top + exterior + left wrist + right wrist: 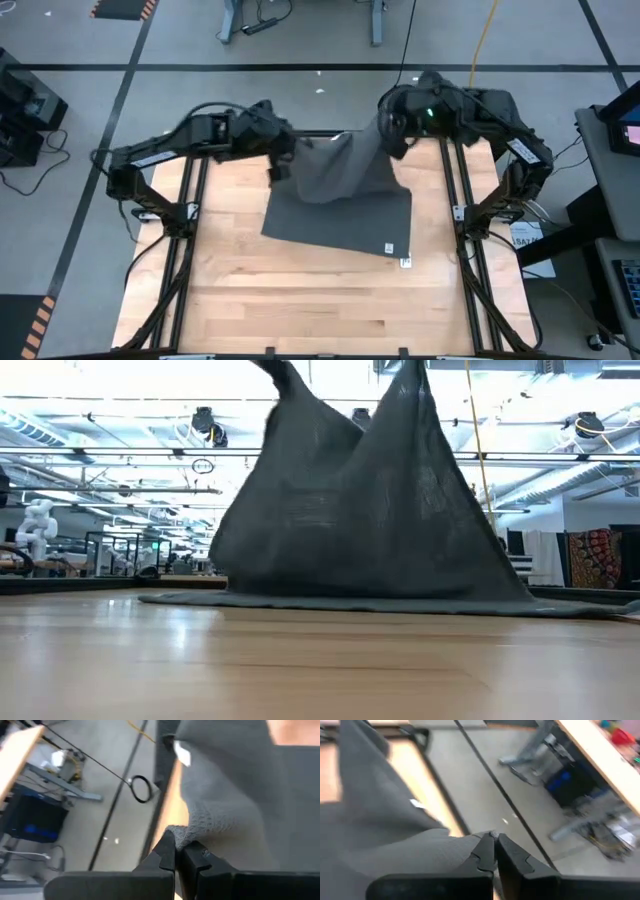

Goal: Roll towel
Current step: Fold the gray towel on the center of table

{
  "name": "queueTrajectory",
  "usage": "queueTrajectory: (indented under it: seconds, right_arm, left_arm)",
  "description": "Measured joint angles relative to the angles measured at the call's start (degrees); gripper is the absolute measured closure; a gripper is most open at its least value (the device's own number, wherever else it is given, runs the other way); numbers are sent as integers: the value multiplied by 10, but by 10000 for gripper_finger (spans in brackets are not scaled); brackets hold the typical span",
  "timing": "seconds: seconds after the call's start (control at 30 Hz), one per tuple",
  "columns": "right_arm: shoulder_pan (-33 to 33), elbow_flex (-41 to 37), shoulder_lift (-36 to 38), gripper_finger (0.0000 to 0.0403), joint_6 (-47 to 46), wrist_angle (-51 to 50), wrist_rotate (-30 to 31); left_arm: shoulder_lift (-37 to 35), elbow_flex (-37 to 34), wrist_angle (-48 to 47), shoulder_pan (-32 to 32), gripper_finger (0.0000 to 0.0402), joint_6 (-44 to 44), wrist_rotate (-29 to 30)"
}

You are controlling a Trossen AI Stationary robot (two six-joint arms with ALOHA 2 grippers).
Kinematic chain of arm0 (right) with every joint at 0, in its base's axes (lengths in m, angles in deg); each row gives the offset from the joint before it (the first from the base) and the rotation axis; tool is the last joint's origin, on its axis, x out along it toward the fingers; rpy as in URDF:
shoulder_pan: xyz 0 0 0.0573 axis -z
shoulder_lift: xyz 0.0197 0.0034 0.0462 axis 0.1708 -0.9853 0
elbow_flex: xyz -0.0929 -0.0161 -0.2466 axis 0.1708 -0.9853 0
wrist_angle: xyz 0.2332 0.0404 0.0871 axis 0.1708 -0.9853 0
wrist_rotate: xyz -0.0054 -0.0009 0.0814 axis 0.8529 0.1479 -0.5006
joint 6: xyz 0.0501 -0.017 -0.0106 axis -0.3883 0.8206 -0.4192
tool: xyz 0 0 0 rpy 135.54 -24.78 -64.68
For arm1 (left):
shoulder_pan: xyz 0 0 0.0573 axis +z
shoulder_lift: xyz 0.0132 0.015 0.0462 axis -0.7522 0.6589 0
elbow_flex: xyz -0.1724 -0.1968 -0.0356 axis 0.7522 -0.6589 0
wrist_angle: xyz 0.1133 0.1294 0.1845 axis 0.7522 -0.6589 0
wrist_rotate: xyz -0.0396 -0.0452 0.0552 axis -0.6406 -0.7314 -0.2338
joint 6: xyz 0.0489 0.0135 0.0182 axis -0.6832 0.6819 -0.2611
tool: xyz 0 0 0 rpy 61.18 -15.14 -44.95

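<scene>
**A:** so where are we at? From above we see the towel [340, 200] near the far edge of the table [300, 300], front half lying flat on the wood, back half pulled up off it.

**B:** yep, both grippers have it. Left gripper [179, 851] is clamped tight on 1 far corner, right gripper [494, 842] is pinched closed on the other. We can see cloth bunched right between the fingers in both wrist views.

**A:** table-level view shows it hanging like a tent with 2 peaks, bottom edge resting on the table.

**B:** and the white tag [390, 249] sits at the near right corner, lying flat.
</scene>
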Motion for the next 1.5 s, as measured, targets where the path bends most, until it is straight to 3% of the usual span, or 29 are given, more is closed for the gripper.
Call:
queueTrajectory:
  seconds: [0.1,0.27,0.47,0.7,0.8,0.93,1.0,1.1,1.27,1.5]
  right_arm:
    - [68,0,-18,403,44,30,-20]
    - [213,0,-54,403,86,94,-163]
    - [341,-1,-110,403,100,136,-302]
    - [395,0,-89,403,41,124,-468]
    - [397,0,-72,403,28,58,-487]
    - [378,0,-50,403,47,-54,-507]
    - [362,0,-33,403,60,-91,-504]
    - [342,1,-10,403,50,-89,-450]
    - [341,0,-9,403,48,2,-311]
    - [377,0,-74,403,83,122,-299]
  left_arm:
    - [0,-54,100,60,400,-33,-16]
    - [6,-104,188,183,400,-35,-78]
    - [31,-115,234,284,400,-37,-208]
    - [20,-90,267,311,400,-32,-305]
    - [11,-84,267,307,400,-6,-362]
    - [-2,-85,249,298,400,43,-521]
    - [-9,-84,249,286,400,56,-552]
    - [-8,-84,232,275,400,47,-519]
    - [14,-87,240,279,400,-14,-361]
    - [54,-87,304,325,400,-20,-293]
